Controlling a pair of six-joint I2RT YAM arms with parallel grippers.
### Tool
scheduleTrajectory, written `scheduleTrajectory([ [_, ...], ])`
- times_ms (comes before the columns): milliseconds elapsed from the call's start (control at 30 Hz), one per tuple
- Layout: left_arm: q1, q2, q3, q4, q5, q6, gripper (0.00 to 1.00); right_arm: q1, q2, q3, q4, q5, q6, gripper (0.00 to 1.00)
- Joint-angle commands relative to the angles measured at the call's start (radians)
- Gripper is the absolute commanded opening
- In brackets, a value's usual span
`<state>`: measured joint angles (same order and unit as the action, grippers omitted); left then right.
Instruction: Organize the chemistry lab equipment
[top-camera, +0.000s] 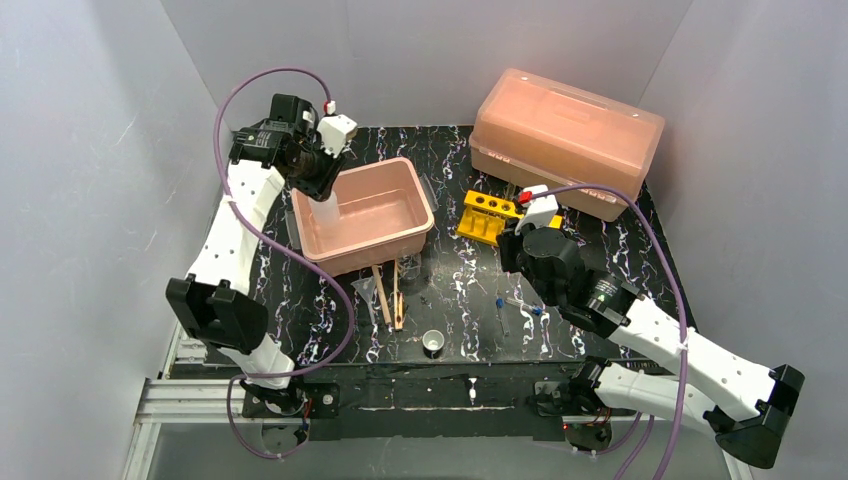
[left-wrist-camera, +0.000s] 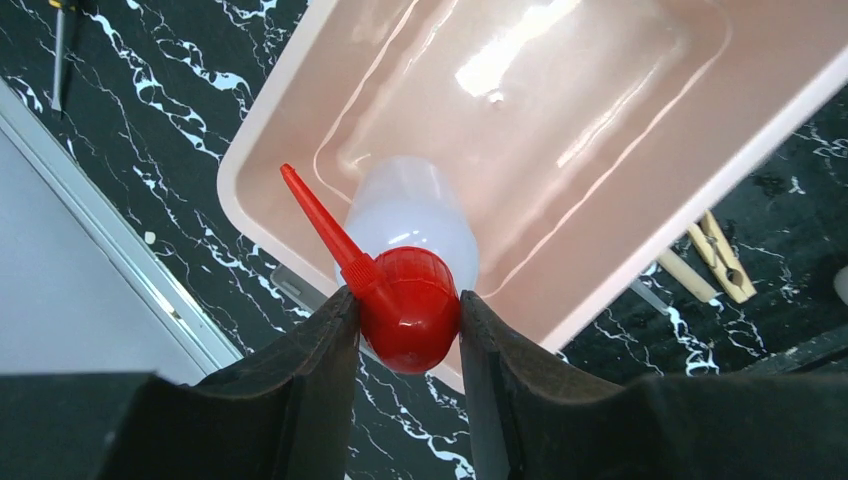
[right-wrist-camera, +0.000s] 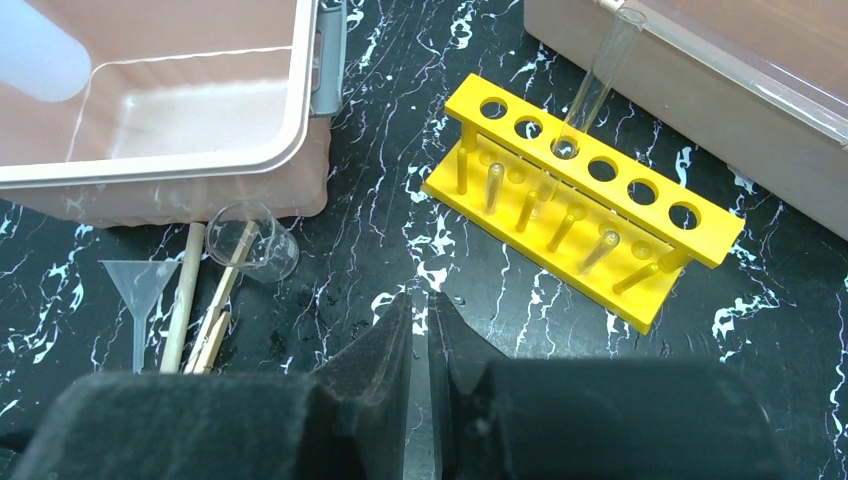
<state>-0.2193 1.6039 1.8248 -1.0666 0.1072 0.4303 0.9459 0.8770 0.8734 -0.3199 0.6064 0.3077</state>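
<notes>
The open pink tub (top-camera: 365, 252) looks like the target; the left gripper (left-wrist-camera: 408, 305) hangs over its left edge, jaws clamped on the red cap of the small white squeeze bottle (left-wrist-camera: 410, 215), whose body points down into the tub. To do it well, I judge, carry the bottle lower and farther inside the rim before letting go. The right gripper (right-wrist-camera: 420, 310), jaws nearly together on nothing, hovers near the yellow holed rack (right-wrist-camera: 624, 180).
</notes>
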Motion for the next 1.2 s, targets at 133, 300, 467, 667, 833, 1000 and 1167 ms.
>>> scheduleTrajectory([
  [133,0.029,0.043,-0.13,0.106,0.038,0.06,0.0,0.007,-0.009,0.017,0.02,0.009,-0.001,0.19],
  [300,0.037,0.102,-0.146,0.136,0.022,0.07,0.0,0.007,-0.004,0.022,0.013,0.012,0.001,0.19],
  [467,0.053,0.135,-0.159,0.177,0.016,0.071,0.0,0.007,-0.008,0.023,0.0,0.016,0.009,0.19],
  [667,0.054,0.134,-0.192,0.203,0.008,0.086,0.14,0.007,-0.013,0.024,-0.008,0.022,0.012,0.19],
  [833,0.054,0.094,-0.255,0.269,-0.02,0.091,0.57,0.007,-0.01,0.029,-0.013,0.021,0.013,0.19],
  [1000,0.054,0.055,-0.291,0.333,-0.078,0.081,0.77,0.007,-0.006,0.032,-0.018,0.019,0.015,0.19],
  [1167,0.054,0.035,-0.281,0.334,-0.132,0.083,0.98,0.007,0.001,0.036,-0.018,0.012,0.018,0.19],
])
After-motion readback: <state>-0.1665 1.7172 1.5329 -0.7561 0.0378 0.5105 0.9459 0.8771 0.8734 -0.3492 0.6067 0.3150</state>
